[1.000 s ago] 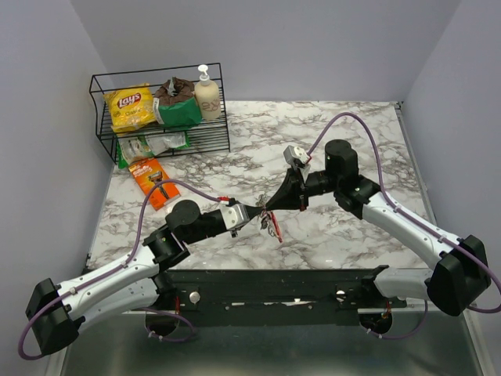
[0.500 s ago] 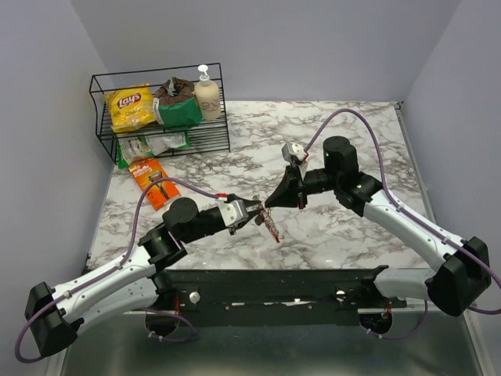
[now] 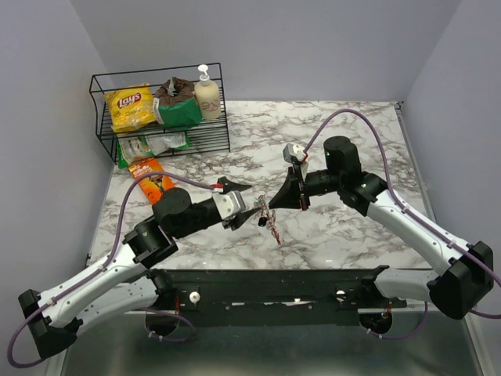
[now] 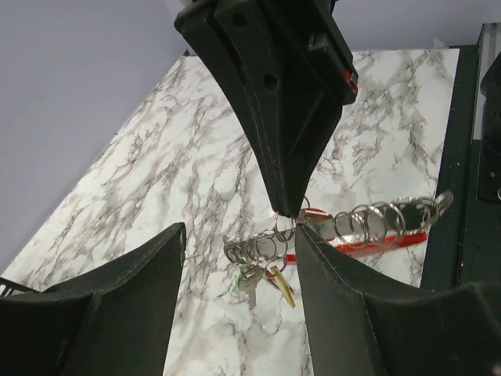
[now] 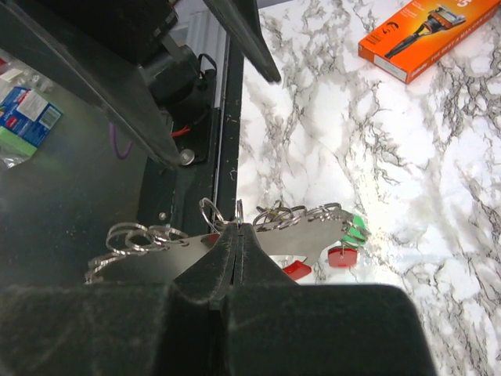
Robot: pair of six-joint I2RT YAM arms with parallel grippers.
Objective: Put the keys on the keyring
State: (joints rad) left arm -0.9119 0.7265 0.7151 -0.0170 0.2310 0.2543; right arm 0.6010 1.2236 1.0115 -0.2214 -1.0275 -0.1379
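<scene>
My right gripper (image 3: 269, 206) is shut on the keyring (image 3: 272, 222), pinching one of its silvery rings and holding it above the marble table. In the left wrist view the keyring (image 4: 368, 235) is a red curved strip strung with metal rings, and the keys (image 4: 252, 286) dangle from its left end. The right wrist view shows the right gripper (image 5: 239, 229) closed on the keyring (image 5: 313, 239), with red and green key heads (image 5: 342, 256) hanging at its end. My left gripper (image 3: 244, 200) stands open just left of the keyring. Nothing is between the left gripper (image 4: 241, 231) fingers.
A black wire basket (image 3: 106, 139) at the back left holds a chips bag, packets and a soap bottle. An orange razor box (image 3: 149, 176) lies in front of it and shows again as the orange razor box (image 5: 430, 31). The black mounting rail (image 3: 274, 282) runs along the near edge.
My left gripper has opened, let go of the keyring and risen a little. The right gripper stays shut, and the keyring now hangs from it alone.
</scene>
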